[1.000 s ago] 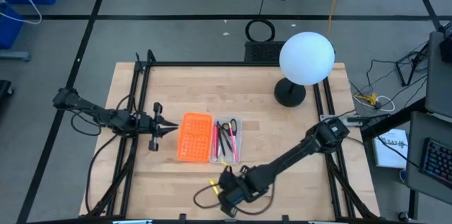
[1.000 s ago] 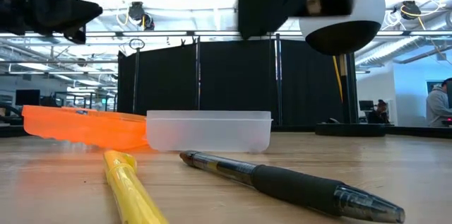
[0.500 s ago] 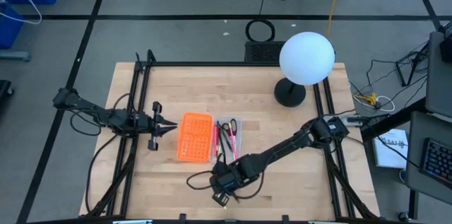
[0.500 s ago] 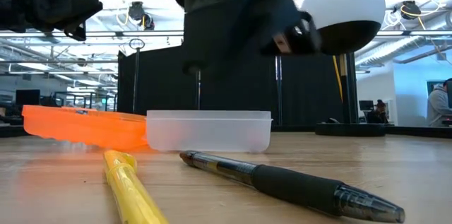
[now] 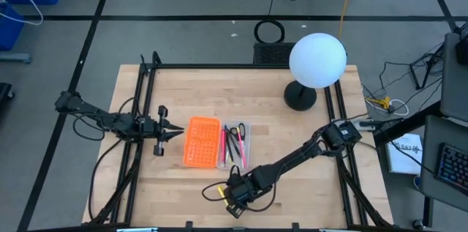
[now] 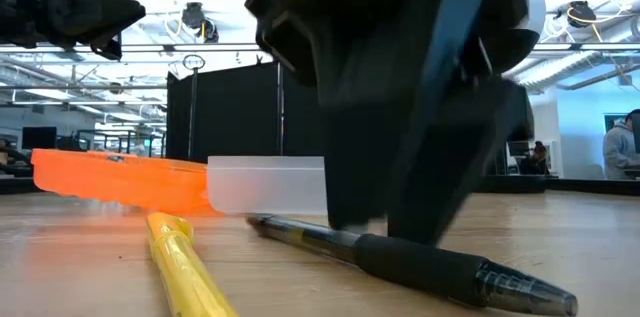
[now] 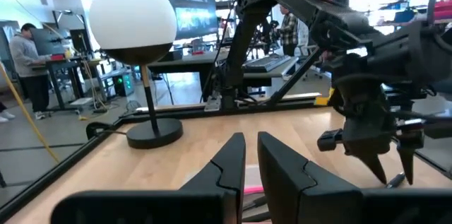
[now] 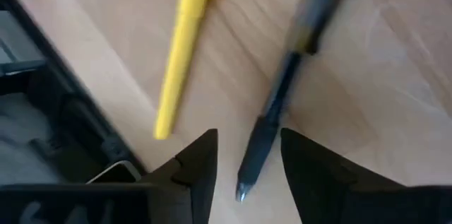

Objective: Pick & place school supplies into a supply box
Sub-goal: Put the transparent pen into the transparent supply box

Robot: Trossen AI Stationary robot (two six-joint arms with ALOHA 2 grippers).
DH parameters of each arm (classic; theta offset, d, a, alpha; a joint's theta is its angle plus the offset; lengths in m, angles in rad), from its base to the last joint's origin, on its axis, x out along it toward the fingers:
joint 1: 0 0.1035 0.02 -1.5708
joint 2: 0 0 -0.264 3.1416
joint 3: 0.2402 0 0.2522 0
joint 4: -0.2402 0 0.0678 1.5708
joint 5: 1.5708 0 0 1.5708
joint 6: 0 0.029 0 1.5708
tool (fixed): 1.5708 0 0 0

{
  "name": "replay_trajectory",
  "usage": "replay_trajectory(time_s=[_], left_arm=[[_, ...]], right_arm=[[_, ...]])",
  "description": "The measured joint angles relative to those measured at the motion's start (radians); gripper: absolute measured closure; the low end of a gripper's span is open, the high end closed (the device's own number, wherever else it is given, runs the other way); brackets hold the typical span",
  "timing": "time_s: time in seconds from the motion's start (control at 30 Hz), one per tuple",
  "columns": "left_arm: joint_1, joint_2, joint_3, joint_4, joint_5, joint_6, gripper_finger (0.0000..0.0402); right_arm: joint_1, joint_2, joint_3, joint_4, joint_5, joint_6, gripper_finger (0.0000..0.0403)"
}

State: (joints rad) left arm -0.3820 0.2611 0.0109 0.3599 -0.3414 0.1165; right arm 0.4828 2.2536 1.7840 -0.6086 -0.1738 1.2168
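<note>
The supply box lies open at mid-table: an orange gridded half (image 5: 201,142) and a clear tray (image 5: 235,146) holding several pens. Near the front edge a yellow pen (image 8: 180,54) and a black pen (image 8: 282,90) lie flat on the wood. My right gripper (image 8: 247,164) is open and low over the black pen (image 6: 470,272), one finger on each side of its tip end. My left gripper (image 5: 175,133) hovers shut, left of the orange half, holding nothing. My right gripper points down from above, its fingers (image 8: 201,164) standing across the black pen's tip end (image 8: 258,150). The pen lies flat on the table. I cannot tell whether the fingers touch it.
A lamp with a white globe (image 5: 317,60) and a black base (image 5: 300,96) stands at the back right. Black frame rails (image 5: 139,115) run along the table's left and right sides. The yellow pen (image 6: 185,267) lies close beside the black one.
My right gripper has come down from above until it stands low over the black pen. The pens and the box have stayed where they were.
</note>
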Motion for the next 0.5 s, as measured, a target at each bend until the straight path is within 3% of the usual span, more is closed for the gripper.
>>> replay_trajectory(time_s=[0.3, 0.5], left_arm=[[0.0, 0.0, 0.0, -0.013, 0.0, -0.003, 0.0353], [0.0, 0.0, 0.0, -0.021, 0.0, -0.003, 0.0353]], right_arm=[[0.0, -0.008, -0.085, 0.053, 0.017, -0.008, 0.0253], [-0.015, -0.005, -0.087, -0.13, 0.049, -0.003, 0.0268]])
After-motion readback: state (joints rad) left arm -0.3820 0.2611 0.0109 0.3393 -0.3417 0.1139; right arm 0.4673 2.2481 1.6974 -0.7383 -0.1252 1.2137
